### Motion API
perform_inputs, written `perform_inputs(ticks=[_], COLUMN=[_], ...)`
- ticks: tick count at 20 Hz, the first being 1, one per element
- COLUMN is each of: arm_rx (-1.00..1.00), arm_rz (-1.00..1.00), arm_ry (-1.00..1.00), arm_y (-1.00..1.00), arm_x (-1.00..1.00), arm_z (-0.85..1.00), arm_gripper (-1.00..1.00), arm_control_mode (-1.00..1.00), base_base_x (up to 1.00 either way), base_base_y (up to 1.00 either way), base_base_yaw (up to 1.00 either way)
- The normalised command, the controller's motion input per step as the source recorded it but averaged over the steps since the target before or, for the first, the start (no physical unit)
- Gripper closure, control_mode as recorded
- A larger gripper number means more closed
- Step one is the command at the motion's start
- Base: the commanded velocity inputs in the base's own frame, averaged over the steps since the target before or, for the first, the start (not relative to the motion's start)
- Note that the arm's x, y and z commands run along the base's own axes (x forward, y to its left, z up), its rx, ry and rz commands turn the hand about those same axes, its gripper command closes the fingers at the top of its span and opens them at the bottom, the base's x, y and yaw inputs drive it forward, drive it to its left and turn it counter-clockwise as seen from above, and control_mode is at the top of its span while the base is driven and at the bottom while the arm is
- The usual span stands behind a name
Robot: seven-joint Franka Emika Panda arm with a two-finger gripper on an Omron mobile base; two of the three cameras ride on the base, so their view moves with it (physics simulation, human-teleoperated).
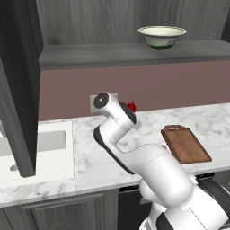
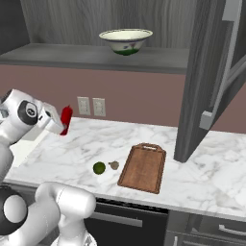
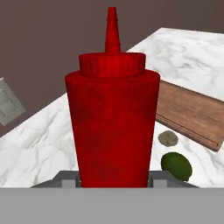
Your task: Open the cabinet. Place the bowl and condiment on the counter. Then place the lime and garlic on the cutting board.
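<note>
The red squeeze bottle (image 3: 112, 127) (ribbed cap, pointed nozzle) sits upright in the jaws, which are clamped on its lower body above the marble tabletop (image 2: 96, 144). Beyond it lie the green lime (image 2: 99, 167), the tan garlic (image 2: 114, 165) and the wooden cutting board (image 2: 143, 167).

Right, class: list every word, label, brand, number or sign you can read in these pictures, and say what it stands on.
None: no readable text anywhere.
Red condiment bottle: plain, no label.
Bowl: a small dark mark on its side, too small to tell whether it is text.
Cutting board, wall outlets: unmarked.
</note>
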Motion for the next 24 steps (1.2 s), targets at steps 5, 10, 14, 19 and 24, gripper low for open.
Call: perform_inputs(ticks=[5, 10, 14, 19, 24], arm_rx=[-0.01, -0.06, -0.09, -0.02, 0.0], arm_rz=[-0.03, -0.03, -0.03, 0.0, 0.0], arm_ry=[-0.04, 0.0, -0.01, -0.02, -0.02], arm_y=[0.0, 0.0, 0.0, 0.0, 0.0], arm_x=[0.38, 0.15, 0.12, 0.2, 0.14], arm_z=[-0.06, -0.2, -0.18, -0.1, -0.1], arm_gripper=[1.0, 1.0, 1.0, 1.0, 1.0], arm_control_mode=[-1.0, -1.0, -1.0, -1.0, -1.0], base_base_x=[0.0, 0.0, 0.0, 0.0, 0.0], base_base_y=[0.0, 0.0, 0.0, 0.0, 0.0], base_base_yaw=[0.0, 0.0, 0.0, 0.0, 0.0])
